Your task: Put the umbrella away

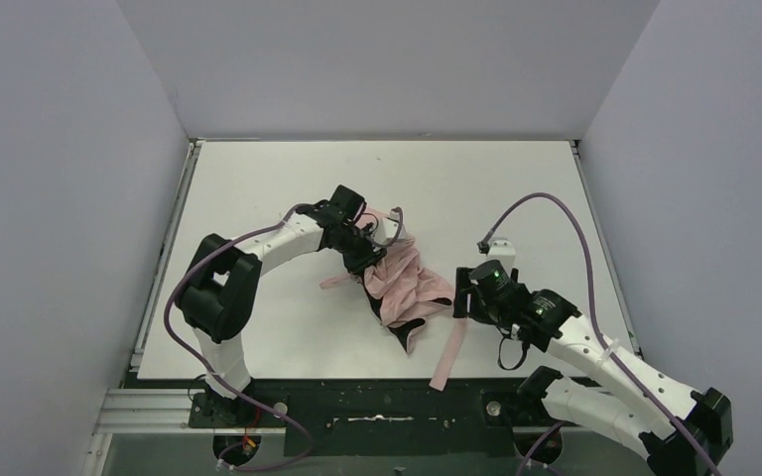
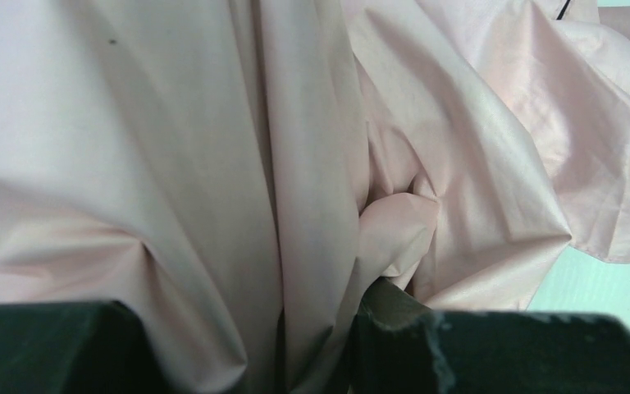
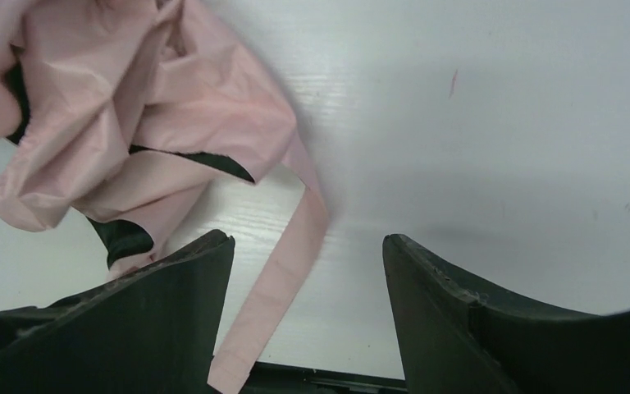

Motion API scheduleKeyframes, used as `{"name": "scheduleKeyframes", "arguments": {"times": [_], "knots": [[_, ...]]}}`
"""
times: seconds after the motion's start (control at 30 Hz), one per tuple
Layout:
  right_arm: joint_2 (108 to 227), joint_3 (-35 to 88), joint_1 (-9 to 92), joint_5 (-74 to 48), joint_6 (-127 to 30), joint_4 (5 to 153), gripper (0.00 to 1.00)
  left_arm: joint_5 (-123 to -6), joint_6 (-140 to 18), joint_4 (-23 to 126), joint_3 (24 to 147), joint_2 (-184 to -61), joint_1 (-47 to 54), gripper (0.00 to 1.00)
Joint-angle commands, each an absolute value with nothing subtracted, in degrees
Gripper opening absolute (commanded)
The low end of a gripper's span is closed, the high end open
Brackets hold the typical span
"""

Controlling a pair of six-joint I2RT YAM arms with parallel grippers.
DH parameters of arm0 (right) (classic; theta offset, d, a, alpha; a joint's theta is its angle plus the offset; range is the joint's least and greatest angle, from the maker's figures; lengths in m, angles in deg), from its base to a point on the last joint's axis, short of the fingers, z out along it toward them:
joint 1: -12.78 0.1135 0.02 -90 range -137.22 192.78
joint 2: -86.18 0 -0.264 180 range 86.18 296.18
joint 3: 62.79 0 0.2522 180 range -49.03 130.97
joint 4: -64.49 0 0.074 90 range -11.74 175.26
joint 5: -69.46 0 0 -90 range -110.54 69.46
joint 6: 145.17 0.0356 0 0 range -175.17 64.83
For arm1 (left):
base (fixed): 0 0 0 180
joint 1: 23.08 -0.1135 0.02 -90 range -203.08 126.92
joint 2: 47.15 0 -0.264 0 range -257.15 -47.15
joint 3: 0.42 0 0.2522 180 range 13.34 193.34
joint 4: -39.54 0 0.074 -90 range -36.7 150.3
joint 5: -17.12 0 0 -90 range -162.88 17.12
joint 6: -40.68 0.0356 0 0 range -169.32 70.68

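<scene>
Two arms are mine, and both reach out over the white table [image 1: 258, 178]. The umbrella [image 1: 407, 283] lies near the middle of the table, between my two arms. It is a soft, crumpled heap of pale pink cloth with some black bits poking out at its near edge. My left end effector [image 1: 357, 248] is at the far left side of the heap. From my left wrist I see almost only pink cloth [image 2: 213, 164], all folds and wrinkles. A fold of it runs down between my two dark fingers [image 2: 41, 349], which are pressed close on it, so my left end effector has hold of the umbrella. My right end effector [image 1: 463, 297] is just beside the right side of the heap and is not touching it. From my right wrist I see its two dark fingers [image 3: 131, 328] standing wide apart with nothing held in them. A long, flat pink strap [image 3: 279, 279] comes off the umbrella [image 3: 131, 107] and lies on the table [image 3: 500, 123], running toward the near edge in the gap between those fingers. From above, the strap [image 1: 448, 357] reaches right up to the near edge of the table.
</scene>
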State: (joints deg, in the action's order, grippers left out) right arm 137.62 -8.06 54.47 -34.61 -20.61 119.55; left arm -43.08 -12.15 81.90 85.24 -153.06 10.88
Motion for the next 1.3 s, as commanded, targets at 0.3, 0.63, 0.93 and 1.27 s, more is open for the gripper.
{"name": "scheduleKeyframes", "arguments": {"times": [0.3, 0.63, 0.93, 1.27], "knots": [[141.75, -21.35, 52.13, -32.75, -14.09, 99.89, 0.66, -40.82, -11.73, 83.01, 90.85, -154.65, 9.79, 0.00], [154.04, -21.60, 45.73, -28.28, -20.24, 88.46, 0.47, -40.58, -12.14, 83.18, 91.37, -155.39, 9.79, 0.00], [151.42, -20.06, 45.48, -27.90, -19.59, 97.88, 0.00, -49.18, -18.53, 81.53, 94.58, -157.87, 9.71, 0.00], [152.80, -5.37, 50.06, -30.29, -15.54, 127.47, 0.00, -60.49, -24.63, 81.30, 99.06, -161.25, 9.10, 0.00]]}}
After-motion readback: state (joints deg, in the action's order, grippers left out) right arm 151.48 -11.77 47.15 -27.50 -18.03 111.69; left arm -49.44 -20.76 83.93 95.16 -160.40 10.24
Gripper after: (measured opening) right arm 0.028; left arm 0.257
